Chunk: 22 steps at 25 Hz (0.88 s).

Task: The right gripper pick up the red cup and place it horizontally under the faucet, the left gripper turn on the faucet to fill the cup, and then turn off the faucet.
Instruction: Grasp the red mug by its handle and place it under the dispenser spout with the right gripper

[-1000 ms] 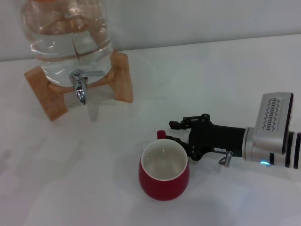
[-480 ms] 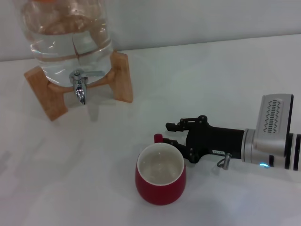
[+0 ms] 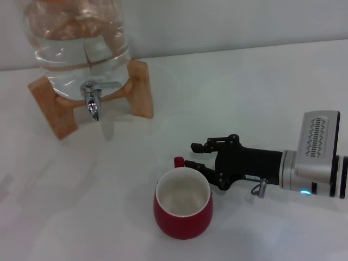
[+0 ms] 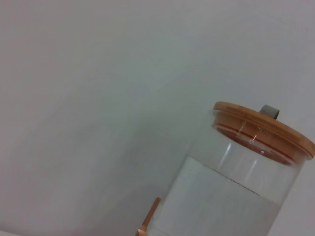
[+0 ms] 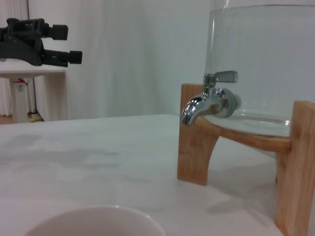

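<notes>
The red cup [image 3: 182, 209] stands upright on the white table, cream inside showing, its handle [image 3: 178, 161] pointing away from me. My right gripper [image 3: 191, 155] lies low just right of and behind the cup, fingers apart, the lower fingertip touching the handle. The cup's rim shows in the right wrist view [image 5: 93, 221]. The chrome faucet [image 3: 91, 100] sticks out of the clear water jar [image 3: 76, 38] at the far left, lever level; it also shows in the right wrist view [image 5: 209, 101]. My left gripper [image 5: 68, 44] shows far off, fingers apart, and is outside the head view.
The jar rests on a wooden stand [image 3: 140, 87] near the back wall. The left wrist view shows the jar's wooden lid [image 4: 263, 130] against a plain wall. White table surface [image 3: 261, 92] lies between the cup and the stand.
My right gripper has moved left. The cup has slid left and toward me with it, its handle swinging left.
</notes>
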Tool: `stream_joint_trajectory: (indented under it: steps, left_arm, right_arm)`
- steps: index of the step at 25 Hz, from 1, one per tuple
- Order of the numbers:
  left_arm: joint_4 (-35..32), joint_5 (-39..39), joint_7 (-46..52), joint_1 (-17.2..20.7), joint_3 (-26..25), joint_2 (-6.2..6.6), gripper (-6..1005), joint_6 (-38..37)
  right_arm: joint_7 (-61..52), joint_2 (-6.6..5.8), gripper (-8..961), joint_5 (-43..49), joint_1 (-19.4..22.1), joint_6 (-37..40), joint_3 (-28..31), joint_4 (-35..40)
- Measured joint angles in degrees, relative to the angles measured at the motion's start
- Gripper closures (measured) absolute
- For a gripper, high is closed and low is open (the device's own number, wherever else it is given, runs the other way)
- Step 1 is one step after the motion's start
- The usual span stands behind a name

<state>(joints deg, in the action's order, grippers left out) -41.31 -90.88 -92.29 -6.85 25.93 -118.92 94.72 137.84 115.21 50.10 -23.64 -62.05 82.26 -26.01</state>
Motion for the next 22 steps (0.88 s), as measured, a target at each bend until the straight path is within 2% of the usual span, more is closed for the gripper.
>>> stream_joint_trajectory:
  steps: [22]
  left_arm:
    - [0.00,0.00,0.22,-0.08,0.00,0.00,123,0.28]
  right_arm:
    - [3.57,0.10,589,-0.29,-0.24,-0.13,-1.58,0.27]
